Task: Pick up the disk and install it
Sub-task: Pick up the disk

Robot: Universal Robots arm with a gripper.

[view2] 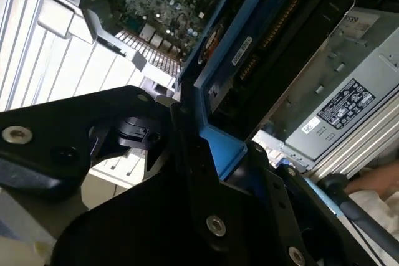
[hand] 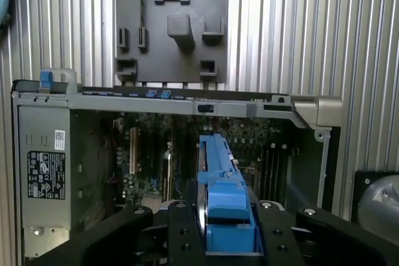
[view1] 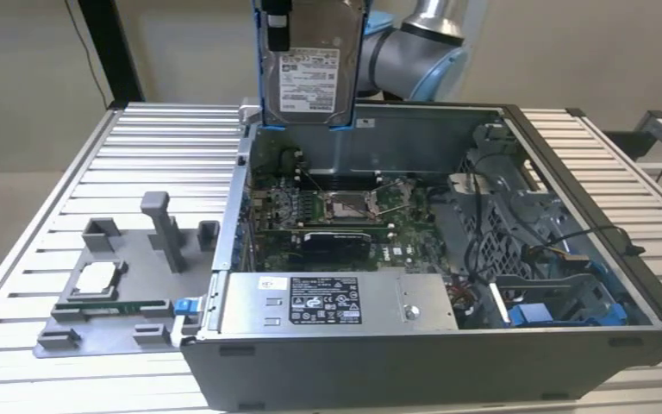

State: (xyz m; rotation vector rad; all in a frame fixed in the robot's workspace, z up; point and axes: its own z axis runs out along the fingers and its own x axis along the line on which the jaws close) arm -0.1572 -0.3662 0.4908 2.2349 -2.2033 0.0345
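The pincer was pinching the disk by its blue carrier frame, black fingers pressed against either side of the plastic in the first wrist view. In the exterior view the disk hung upright, label facing the camera, above the rear wall of the open computer case and clear of the motherboard below it. The robot arm rose behind the disk. The grey power-supply box sat along the case's near side. On the slatted surface, toward the exterior view's left of the case, lay a grey fixture tray carrying a small square chip.
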